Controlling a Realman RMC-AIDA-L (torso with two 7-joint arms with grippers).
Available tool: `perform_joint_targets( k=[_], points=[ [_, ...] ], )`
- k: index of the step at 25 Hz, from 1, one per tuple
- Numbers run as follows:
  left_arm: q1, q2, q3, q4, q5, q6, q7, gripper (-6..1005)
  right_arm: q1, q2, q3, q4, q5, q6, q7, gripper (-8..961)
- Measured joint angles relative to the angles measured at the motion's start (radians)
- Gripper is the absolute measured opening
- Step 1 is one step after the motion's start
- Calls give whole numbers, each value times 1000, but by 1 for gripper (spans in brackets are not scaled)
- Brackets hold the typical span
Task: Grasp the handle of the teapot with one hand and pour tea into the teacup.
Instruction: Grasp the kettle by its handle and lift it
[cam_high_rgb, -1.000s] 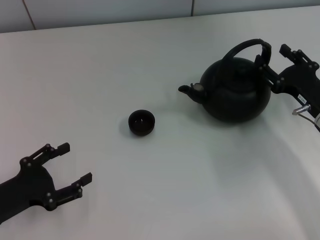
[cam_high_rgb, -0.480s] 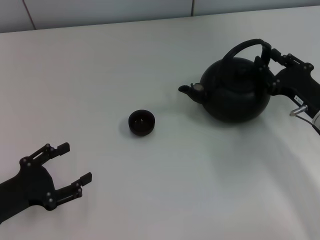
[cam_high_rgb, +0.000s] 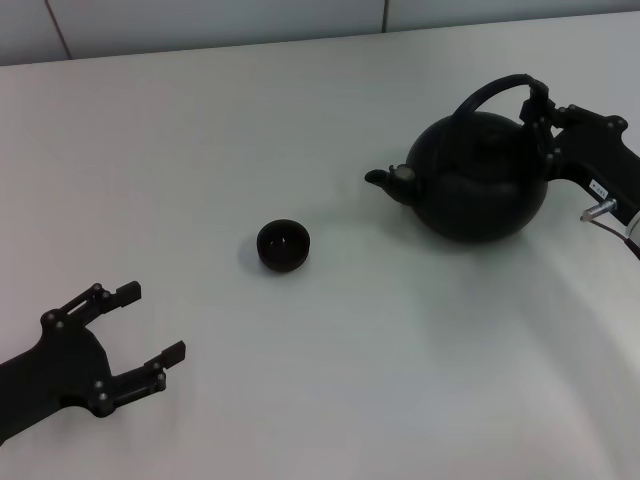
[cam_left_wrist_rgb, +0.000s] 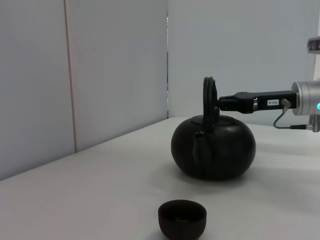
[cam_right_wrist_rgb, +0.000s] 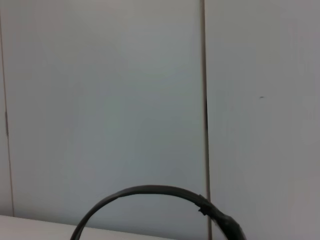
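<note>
Matte black is the colour of nearly everything on the pale table (cam_high_rgb: 300, 400): one teapot (cam_high_rgb: 480, 180), one teacup (cam_high_rgb: 283, 245) and two grippers. The teapot sits on the robot's right side of the table, its short spout (cam_high_rgb: 385, 181) pointing toward the teacup, which stands alone well apart from it, nearer the middle. A single arched handle (cam_high_rgb: 495, 88) rises over the pot's lid; in the right wrist view only the top of that hoop shows, against a panelled wall (cam_right_wrist_rgb: 100, 100). Open table lies all around the cup, with a wide bare stretch between it and the spout and another between it and the left gripper. The table's far edge meets the wall behind the pot, with some room to spare. The right gripper (cam_high_rgb: 543, 112) reaches in level from the right, its arm stretched straight toward the pot, and its fingers are closed on the thicker right-hand side of the handle; the left wrist view shows the same arm held horizontally at the height of the hoop. The left gripper (cam_high_rgb: 150, 325) rests low near the front left of the table, far from both cup and pot, its two fingers spread apart and holding nothing.
</note>
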Motion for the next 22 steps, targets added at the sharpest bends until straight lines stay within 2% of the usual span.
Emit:
perform_joint_targets(
  k=[3, 9, 15, 22],
  points=[
    [-3, 0, -2, 0, 0, 0, 0, 863, 5, 3, -5, 0, 1, 6, 0, 90],
    [-4, 0, -8, 0, 0, 0, 0, 863, 9, 1, 1, -4, 7, -21, 8, 89],
    [-4, -4, -8, 0, 4, 0, 1, 862, 39, -2, -10, -63, 4, -49, 80, 89],
    [-4, -5, -7, -1, 6, -1, 2, 862, 83, -2, -98, -117, 2, -66, 129, 88]
  ],
)
